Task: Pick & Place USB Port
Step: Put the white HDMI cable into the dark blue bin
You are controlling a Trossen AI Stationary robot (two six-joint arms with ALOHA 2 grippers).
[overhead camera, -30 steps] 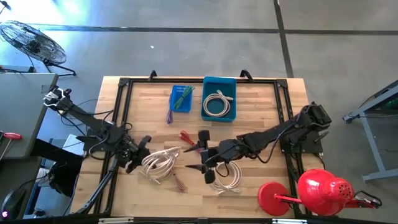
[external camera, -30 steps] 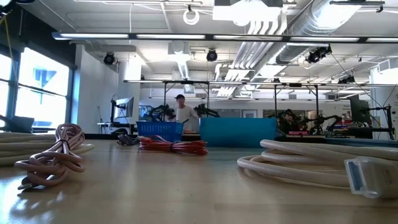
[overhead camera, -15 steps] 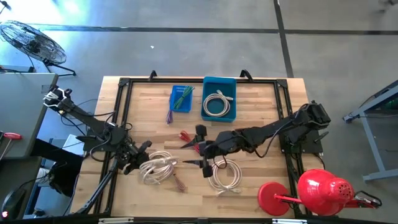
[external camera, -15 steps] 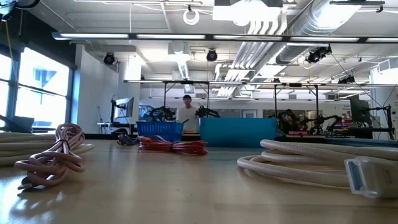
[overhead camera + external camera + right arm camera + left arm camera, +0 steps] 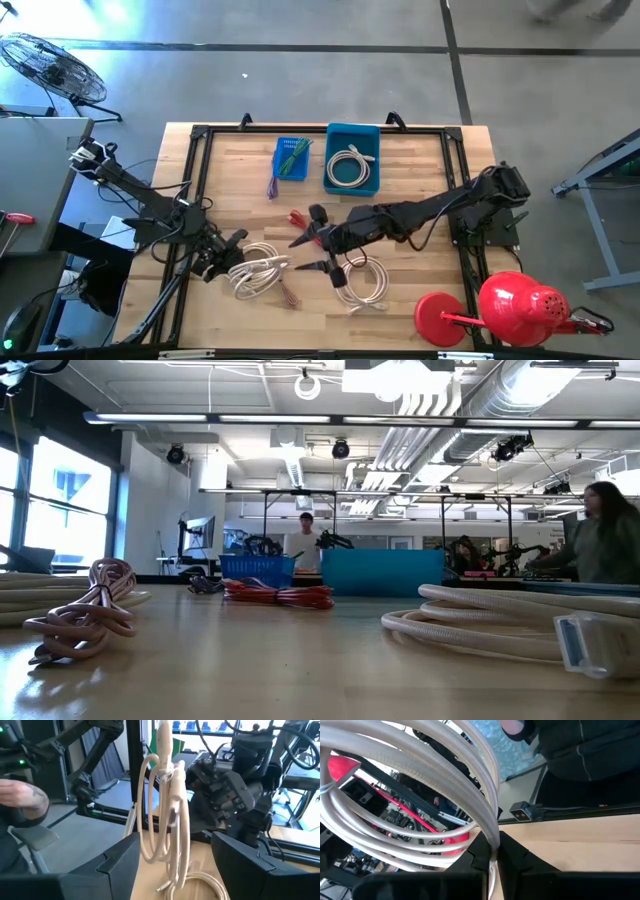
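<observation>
table [image 5: 420, 180] wood, framed | blue bin [image 5: 352, 135] far beyond both grippers | left gripper [image 5: 228, 258] clamped on white cable coil [image 5: 258, 272], lifted | right gripper [image 5: 325, 243] jaws spread wide, empty, just beside coil

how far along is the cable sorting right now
Done: one white cable lies coiled in the teal bin. In hand: the left gripper is shut on a cream cable coil. Left: the right gripper is open, another coil on the table.
</observation>
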